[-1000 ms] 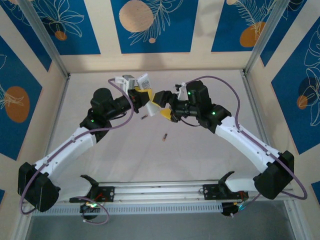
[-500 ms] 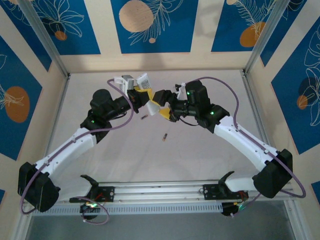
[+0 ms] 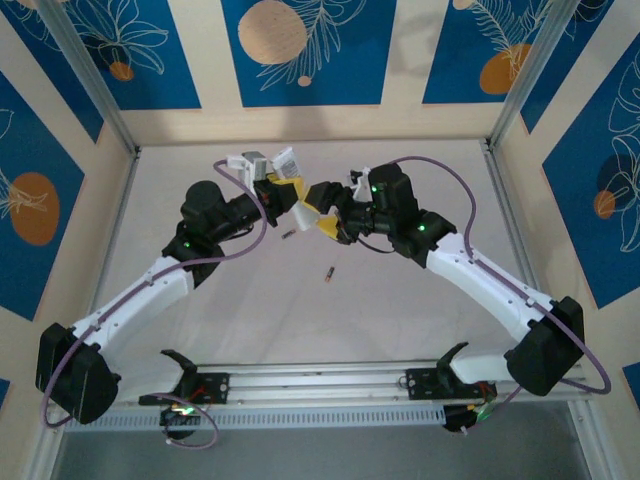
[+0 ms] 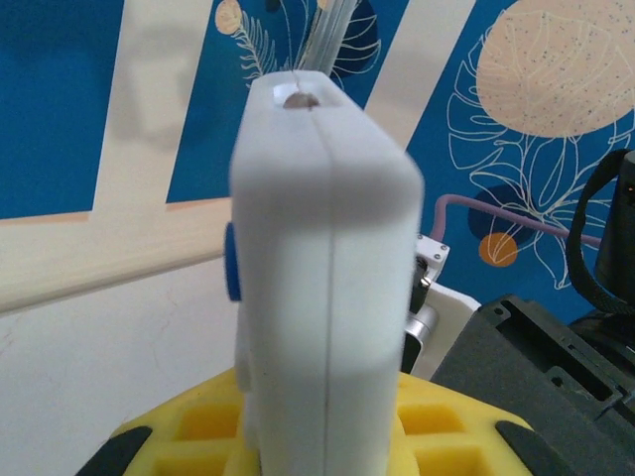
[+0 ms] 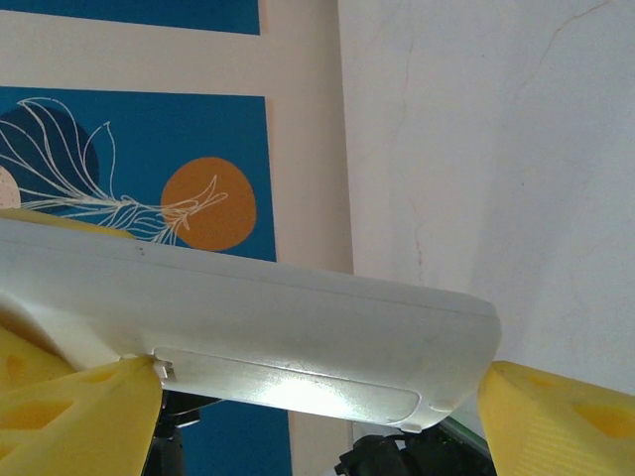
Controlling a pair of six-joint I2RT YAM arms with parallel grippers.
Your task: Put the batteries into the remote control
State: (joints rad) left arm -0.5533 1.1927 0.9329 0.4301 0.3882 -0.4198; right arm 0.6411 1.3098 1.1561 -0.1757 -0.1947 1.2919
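Remote control: white moulded plastic, matt and fine-grained, with a soft sheen on its back.
Left gripper fingers and right gripper fingers: yellow plastic, matt, recessed.
Table: white, matt, with hairline cracks.
Battery, mid-table: dark, metallic-looking.
Arm links: glossy white plastic; joints black and matt.
Cable: smooth purple sheathing.

The table is a flat, matte, off-white surface occupying the centre of the top frame. Two items lie directly on it. The first battery lies left of centre, set on a diagonal. The second battery lies lower right of the first, near frame centre, clearly apart from it.
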